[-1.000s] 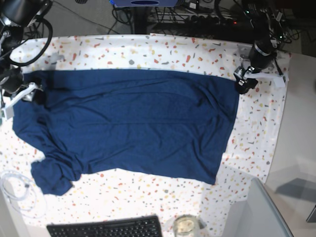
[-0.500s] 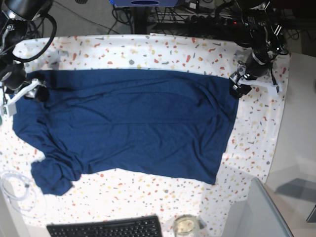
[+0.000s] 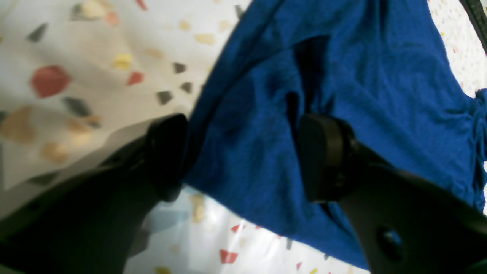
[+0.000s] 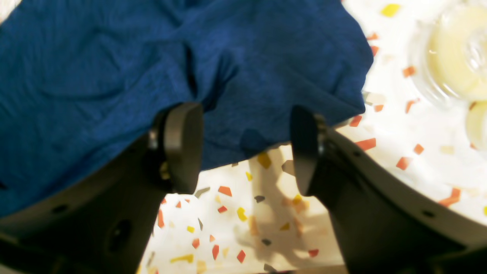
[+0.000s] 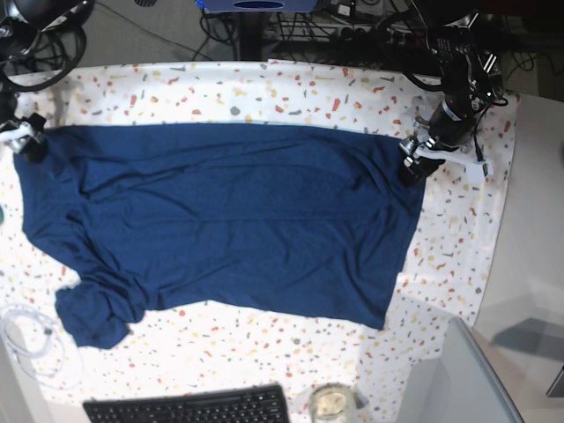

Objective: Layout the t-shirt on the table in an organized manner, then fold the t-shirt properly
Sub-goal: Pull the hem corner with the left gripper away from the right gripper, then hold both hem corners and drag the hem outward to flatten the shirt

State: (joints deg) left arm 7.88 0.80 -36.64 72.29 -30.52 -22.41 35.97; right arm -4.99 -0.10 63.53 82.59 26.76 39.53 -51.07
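Note:
The dark navy t-shirt (image 5: pixel 229 211) lies spread flat across the speckled white table (image 5: pixel 264 88), with one sleeve bunched at the near left (image 5: pixel 92 313). My left gripper (image 5: pixel 411 166) is at the shirt's far right corner. In the left wrist view it (image 3: pixel 243 156) is open, and the shirt's corner (image 3: pixel 342 76) lies between the two fingers, unclamped. My right gripper (image 5: pixel 28 141) is at the shirt's far left corner. In the right wrist view it (image 4: pixel 243 148) is open, with the shirt's edge (image 4: pixel 95 68) just beyond the fingertips over the table (image 4: pixel 247 228).
A black keyboard (image 5: pixel 189 407) and a glass jar (image 5: pixel 330 404) sit at the near edge. A white cable (image 5: pixel 26 339) coils at the near left. A grey panel (image 5: pixel 458 379) stands at the near right. A clear round object (image 4: pixel 456 57) lies beside the right gripper.
My right gripper has moved toward the far left, to the shirt's corner. My left gripper has shifted slightly left onto the shirt's far right corner. The shirt's far left edge lies flatter.

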